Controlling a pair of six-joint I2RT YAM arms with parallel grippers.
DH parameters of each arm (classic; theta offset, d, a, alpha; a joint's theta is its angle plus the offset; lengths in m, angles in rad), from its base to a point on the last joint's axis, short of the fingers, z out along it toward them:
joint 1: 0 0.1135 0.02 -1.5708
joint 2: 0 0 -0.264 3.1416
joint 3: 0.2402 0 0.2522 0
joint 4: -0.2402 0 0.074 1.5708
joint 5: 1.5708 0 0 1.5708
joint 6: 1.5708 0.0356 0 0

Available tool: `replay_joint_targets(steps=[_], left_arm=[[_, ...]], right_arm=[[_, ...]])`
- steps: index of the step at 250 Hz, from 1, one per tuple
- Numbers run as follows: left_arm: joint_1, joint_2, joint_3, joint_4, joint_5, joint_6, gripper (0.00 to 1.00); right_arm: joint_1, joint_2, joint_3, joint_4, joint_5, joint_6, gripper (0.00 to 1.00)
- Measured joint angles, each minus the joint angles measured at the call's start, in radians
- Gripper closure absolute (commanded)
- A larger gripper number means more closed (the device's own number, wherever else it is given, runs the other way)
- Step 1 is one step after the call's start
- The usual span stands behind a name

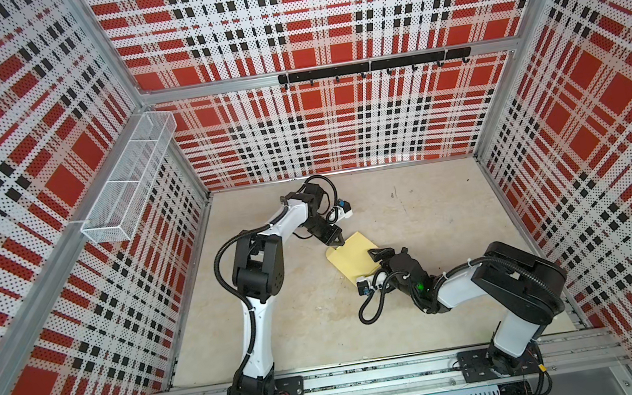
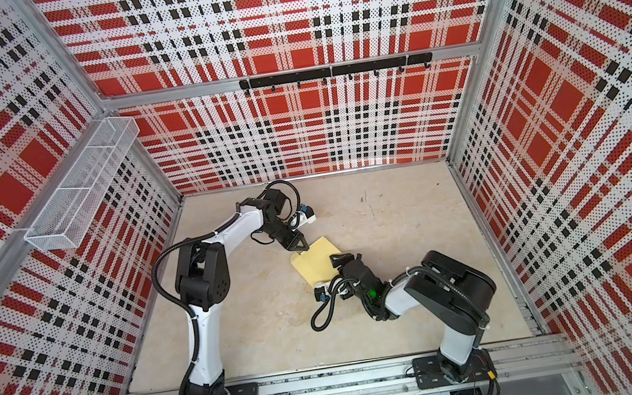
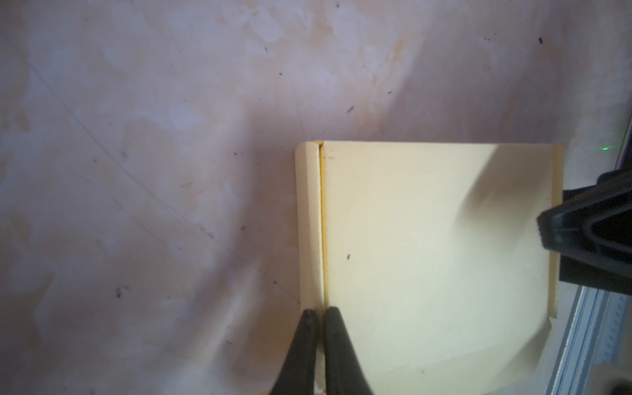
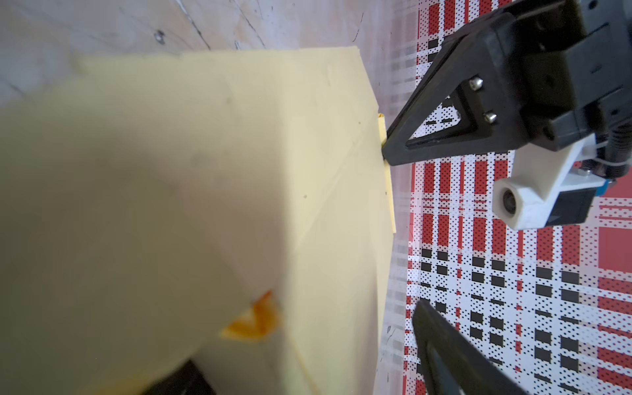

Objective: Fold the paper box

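The paper box [image 1: 351, 263] [image 2: 315, 265] is a pale yellow card piece lying mid-table between both arms. My left gripper [image 1: 338, 242] [image 2: 301, 247] is at its far edge. In the left wrist view the left gripper [image 3: 318, 313] is shut on a narrow side flap [image 3: 309, 222] of the paper box [image 3: 427, 239]. My right gripper [image 1: 376, 256] [image 2: 336, 261] is on the box's near right side. In the right wrist view the right gripper [image 4: 304, 342] stands wide, the paper box [image 4: 205, 171] between its jaws, one finger [image 4: 444, 342] apart from the card.
A white wire basket [image 1: 127, 183] hangs on the left wall. A black hook rail [image 1: 371, 66] runs along the back wall. Plaid walls close in three sides, and the aluminium base rail [image 1: 373, 379] runs along the front.
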Motion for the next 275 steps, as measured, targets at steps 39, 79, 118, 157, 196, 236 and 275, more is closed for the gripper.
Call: replay_joint_targets(steps=[39, 79, 118, 157, 196, 236, 275], left_arm=[[0.000, 0.000, 0.000, 0.001, 0.004, -0.006, 0.84], [0.000, 0.000, 0.000, 0.000, 0.002, -0.020, 0.71], [0.001, -0.014, -0.024, 0.016, 0.010, -0.062, 0.60], [0.017, -0.113, -0.124, 0.042, 0.029, -0.126, 0.50], [0.072, -0.256, -0.142, 0.078, 0.079, -0.207, 0.46], [0.180, -0.448, -0.218, 0.178, 0.108, -0.287, 0.44], [0.280, -0.570, -0.295, 0.266, 0.121, -0.348, 0.42]], right_arm=[[0.000, 0.001, 0.001, -0.011, -0.002, 0.009, 0.31], [0.000, 0.000, 0.001, -0.026, -0.004, 0.025, 0.40], [0.000, 0.000, 0.001, -0.017, -0.004, 0.045, 0.41], [0.000, -0.008, 0.000, 0.004, -0.013, 0.088, 0.42], [0.000, -0.033, 0.000, 0.003, -0.040, 0.177, 0.46], [0.000, -0.079, 0.011, -0.001, -0.079, 0.329, 0.48], [0.000, -0.123, 0.015, 0.002, -0.138, 0.529, 0.48]])
